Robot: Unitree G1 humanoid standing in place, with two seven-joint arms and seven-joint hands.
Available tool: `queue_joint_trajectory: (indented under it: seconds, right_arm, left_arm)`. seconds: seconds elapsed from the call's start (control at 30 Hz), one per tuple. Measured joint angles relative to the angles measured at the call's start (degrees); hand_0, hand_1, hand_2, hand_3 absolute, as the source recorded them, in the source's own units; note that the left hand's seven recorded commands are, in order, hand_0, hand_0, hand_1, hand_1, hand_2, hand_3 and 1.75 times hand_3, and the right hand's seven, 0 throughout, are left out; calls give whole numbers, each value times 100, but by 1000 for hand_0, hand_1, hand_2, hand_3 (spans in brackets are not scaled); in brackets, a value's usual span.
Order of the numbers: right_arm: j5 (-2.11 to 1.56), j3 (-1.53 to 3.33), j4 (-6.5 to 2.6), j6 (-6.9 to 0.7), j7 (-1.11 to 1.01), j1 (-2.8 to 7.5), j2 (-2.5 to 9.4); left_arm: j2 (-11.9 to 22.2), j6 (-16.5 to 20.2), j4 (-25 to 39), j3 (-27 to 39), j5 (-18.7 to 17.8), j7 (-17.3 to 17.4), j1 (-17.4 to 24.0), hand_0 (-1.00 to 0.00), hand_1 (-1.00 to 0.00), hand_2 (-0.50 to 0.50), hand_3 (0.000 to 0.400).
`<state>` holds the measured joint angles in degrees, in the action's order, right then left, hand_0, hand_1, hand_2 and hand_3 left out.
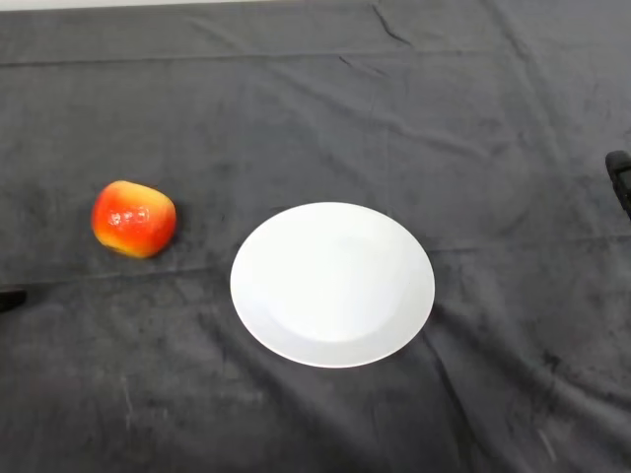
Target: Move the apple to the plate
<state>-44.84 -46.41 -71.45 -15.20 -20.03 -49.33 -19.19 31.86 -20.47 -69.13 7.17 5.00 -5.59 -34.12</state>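
A red and yellow apple (134,219) sits on the dark cloth (325,108) covering the counter, toward the left side of the head view. A white plate (332,284) lies near the middle, to the right of the apple and well apart from it. The plate holds nothing. The cloth shows creases running across its far part and around the plate. The apple rests on its own, with nothing touching it. The hand barely shows at the left edge, so its state cannot be told.
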Motion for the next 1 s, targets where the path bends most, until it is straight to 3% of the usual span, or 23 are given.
queue_joint_trajectory:
  seconds: [0.57,1.0]
  right_arm:
    - [0,6,0,0,0,0,1]
    - [0,7,0,0,1,0,1]
  left_arm:
    - [-287,-12,129,-222,193,66,-160,0,0,0,0]
    - [-588,-325,129,-427,425,-394,-335,0,0,0,0]
